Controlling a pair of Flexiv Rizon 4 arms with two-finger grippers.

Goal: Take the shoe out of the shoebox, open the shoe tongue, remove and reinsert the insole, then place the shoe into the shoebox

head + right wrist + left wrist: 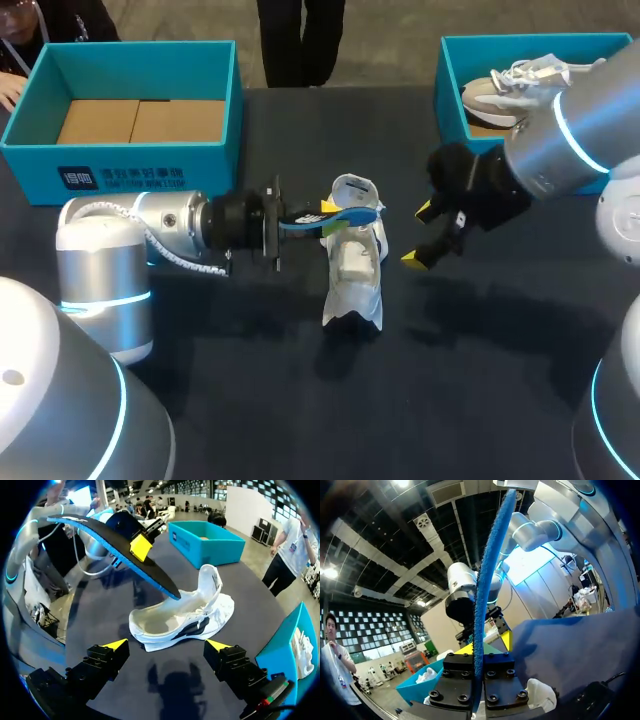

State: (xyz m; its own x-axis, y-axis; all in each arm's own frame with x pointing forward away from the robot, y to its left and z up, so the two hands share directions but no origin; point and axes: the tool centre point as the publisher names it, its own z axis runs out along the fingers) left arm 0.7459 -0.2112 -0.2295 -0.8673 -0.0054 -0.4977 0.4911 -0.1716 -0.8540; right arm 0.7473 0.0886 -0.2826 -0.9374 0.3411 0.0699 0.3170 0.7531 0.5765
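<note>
The left gripper [328,210] is clamped on the middle of the blue insole [115,542], holding it edge-up. One end of the insole reaches right, above the far end of the white shoe [355,265]. The shoe sits mid-table, just right of that gripper, its mouth wide open. The right gripper [166,645] hangs just right of the shoe with fingers apart and nothing between them. One teal shoebox [150,150] stands at the far left; another [450,90], far right, holds a second shoe [500,90].
</note>
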